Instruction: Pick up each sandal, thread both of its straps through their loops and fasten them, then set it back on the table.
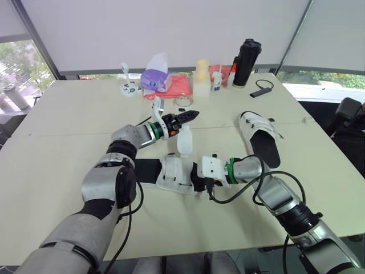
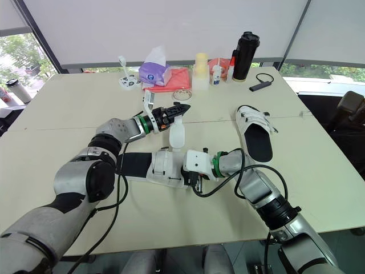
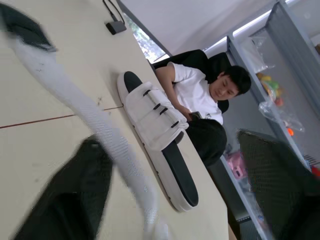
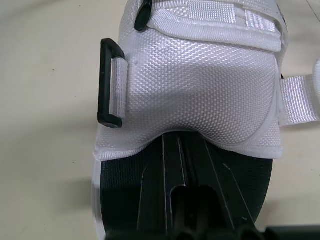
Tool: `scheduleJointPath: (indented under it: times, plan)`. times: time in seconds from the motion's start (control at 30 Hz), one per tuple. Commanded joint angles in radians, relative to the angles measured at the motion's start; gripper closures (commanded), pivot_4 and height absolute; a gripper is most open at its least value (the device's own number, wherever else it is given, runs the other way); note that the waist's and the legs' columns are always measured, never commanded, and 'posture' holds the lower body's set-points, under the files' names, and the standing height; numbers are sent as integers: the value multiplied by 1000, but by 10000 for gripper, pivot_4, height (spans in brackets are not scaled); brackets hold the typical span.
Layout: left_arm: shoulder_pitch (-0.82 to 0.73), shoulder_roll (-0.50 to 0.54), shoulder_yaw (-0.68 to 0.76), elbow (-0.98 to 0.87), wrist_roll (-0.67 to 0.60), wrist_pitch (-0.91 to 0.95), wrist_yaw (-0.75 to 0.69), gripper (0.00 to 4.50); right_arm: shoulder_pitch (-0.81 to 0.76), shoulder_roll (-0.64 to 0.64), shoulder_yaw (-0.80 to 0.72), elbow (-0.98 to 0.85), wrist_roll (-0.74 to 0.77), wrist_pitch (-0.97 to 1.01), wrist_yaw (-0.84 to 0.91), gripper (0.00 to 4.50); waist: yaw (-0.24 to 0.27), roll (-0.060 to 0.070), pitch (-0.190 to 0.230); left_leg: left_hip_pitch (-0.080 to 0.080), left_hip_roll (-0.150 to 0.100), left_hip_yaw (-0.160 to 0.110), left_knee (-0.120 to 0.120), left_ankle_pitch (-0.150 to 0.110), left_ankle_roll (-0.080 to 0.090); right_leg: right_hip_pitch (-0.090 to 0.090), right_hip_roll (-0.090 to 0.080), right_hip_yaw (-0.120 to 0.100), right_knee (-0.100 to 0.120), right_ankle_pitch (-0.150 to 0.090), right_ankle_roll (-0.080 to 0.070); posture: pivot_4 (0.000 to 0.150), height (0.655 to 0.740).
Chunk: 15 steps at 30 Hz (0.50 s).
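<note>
1. Left wrist view: the left gripper hangs over the cream table, just beyond the near sandal. Its black fingers stand well apart. A white woven strap runs through the gap, and I see no clamp on it.
2. The strap rises from the far side of the white woven sandal with black footbed. This sandal lies flat on the table between the two arms.
3. A black plastic loop on this sandal's near side is empty, so the strap is not yet threaded.
4. The right gripper is at the sandal's right end. Its jaws are almost together with nothing visible between them, and the tips lie on the footbed at the edge of the upper. Judged: it is pinning the sole.
5. A second white sandal lies flat to the right, well apart. Its straps look fastened.
6. Step in hand (judged): threading the loose strap. Method:
   - Close the left jaws on the strap close to its tip, so a short, stiff end leads.
   - Carry it over the upper without twisting and meet the loop squarely.
   - Hold the sole down with the right gripper so the sandal cannot slide.
   - Regrasp the tip past the loop, pull it snug, then fold it back and press it flat.
</note>
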Motion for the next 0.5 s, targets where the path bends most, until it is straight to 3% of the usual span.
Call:
scheduleJointPath:
  times: [0.03,0.17,0.3,0.4,0.5]
  plan:
    - [-27,5,12,-36,-14,6,-27,24560,27,-16,28,42,-37,33,2,45000,0,0,0,0,0,0,0,0,0,0,0,0,0,0,0,1500,7296]
    - [-23,12,6,-44,-10,10,-42,44414,28,-17,28,40,-37,34,2,45000,0,0,0,0,0,0,0,0,0,0,0,0,0,0,0,1500,7296]
    - [12,28,-73,-142,32,-19,-160,44414,30,-19,26,38,-36,35,3,45000,-1,0,0,0,0,0,0,0,0,0,0,0,0,0,0,1500,7296]
    - [152,55,-210,-423,58,-89,-345,44414,32,-21,26,36,-35,36,4,45000,-4,1,0,0,0,1,0,0,0,0,0,1,0,2,-4,1500,7296]
    - [283,80,-264,-671,33,-113,-404,44414,35,-22,26,35,-36,36,5,45000,-2,2,0,0,0,1,-1,0,0,0,0,1,0,3,-5,1500,7296]
